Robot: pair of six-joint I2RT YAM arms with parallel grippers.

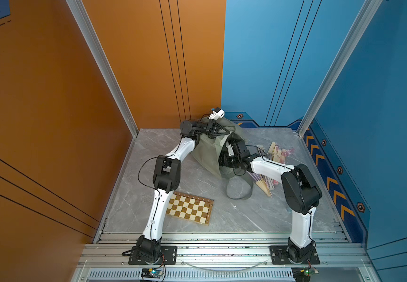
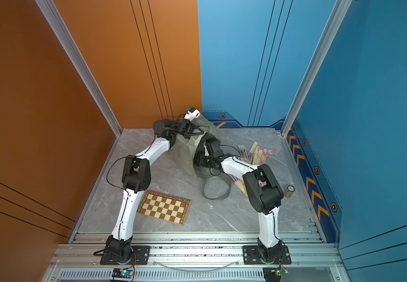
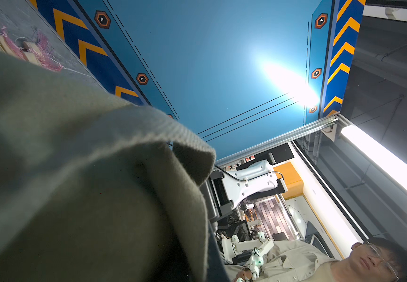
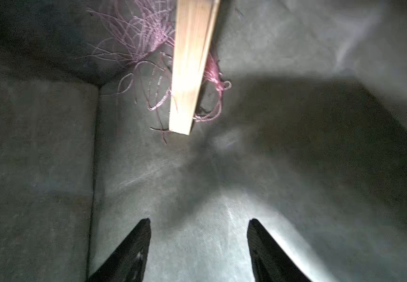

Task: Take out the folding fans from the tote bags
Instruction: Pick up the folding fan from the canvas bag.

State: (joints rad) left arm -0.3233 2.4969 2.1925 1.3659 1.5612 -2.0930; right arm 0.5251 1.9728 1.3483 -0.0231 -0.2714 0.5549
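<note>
The olive tote bag [image 1: 207, 151] [image 2: 185, 151] is lifted at the back of the table, its edge pinched in my left gripper [image 1: 228, 131] [image 2: 202, 131]. In the left wrist view the bag's fabric [image 3: 75, 171] covers the jaws. My right gripper [image 4: 198, 222] is inside the bag and open, with nothing between its fingers. Ahead of it a folding fan [image 4: 190, 66] with pale ribs and a pink tassel [image 4: 146, 36] lies on the bag's inner cloth. Other folding fans [image 1: 276, 152] [image 2: 258, 152] [image 3: 41, 51] lie on the table right of the bag, more by the right forearm [image 1: 263, 182].
A brown-and-cream chessboard [image 1: 189, 211] [image 2: 164, 207] lies at the front left beside the left arm. The bag's strap [image 1: 240, 190] loops on the table in front of the bag. A small roll [image 2: 289, 191] stands near the right wall.
</note>
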